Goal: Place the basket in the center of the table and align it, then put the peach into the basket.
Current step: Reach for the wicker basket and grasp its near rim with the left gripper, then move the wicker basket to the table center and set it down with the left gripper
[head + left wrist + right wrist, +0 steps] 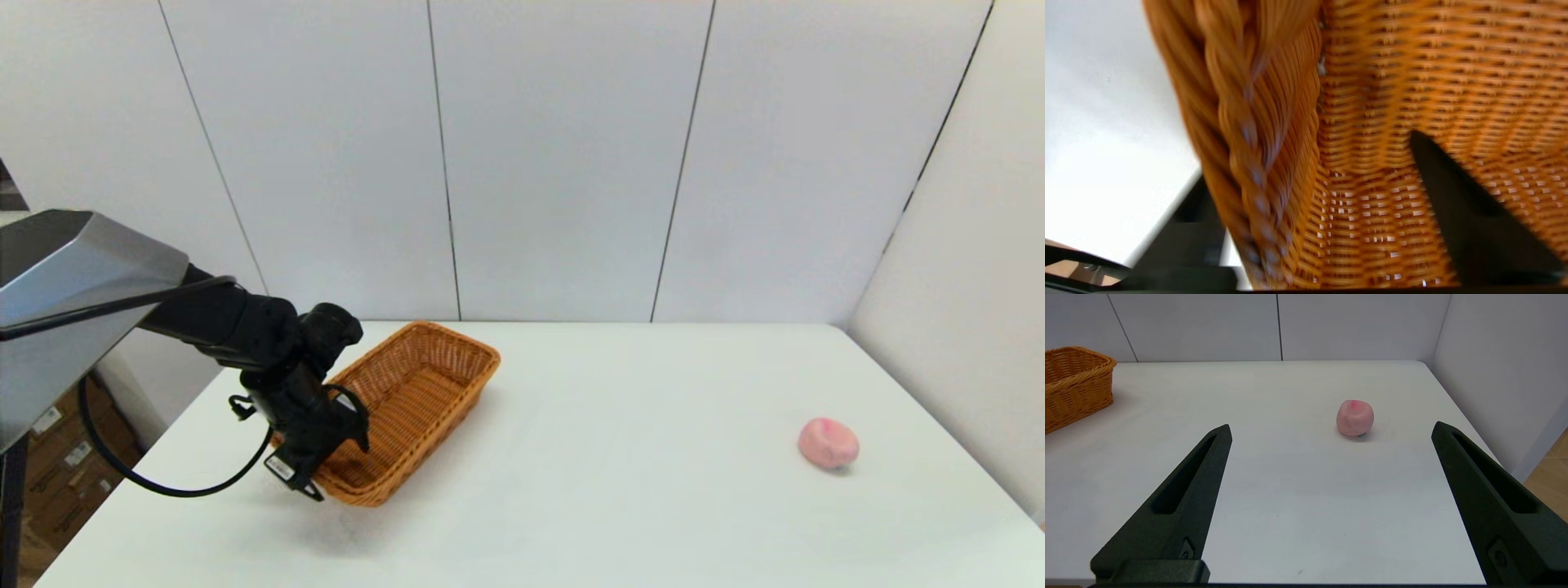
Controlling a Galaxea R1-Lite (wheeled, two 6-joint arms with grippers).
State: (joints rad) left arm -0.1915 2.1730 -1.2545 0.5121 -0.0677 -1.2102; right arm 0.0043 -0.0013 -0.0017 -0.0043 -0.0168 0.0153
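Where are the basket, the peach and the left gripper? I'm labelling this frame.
basket [433, 371], head view, on its woven inside floor.
peach [828, 443], head view, middle of the fruit.
left gripper [326, 457], head view, at the basket's near rim.

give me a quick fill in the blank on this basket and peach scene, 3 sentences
1. The left gripper has its jaws closed over the braided ____ of the basket.
2. The peach lies on the table, not in the ____.
3. The right gripper faces the peach with its jaws ____.

Missing words: rim; basket; open
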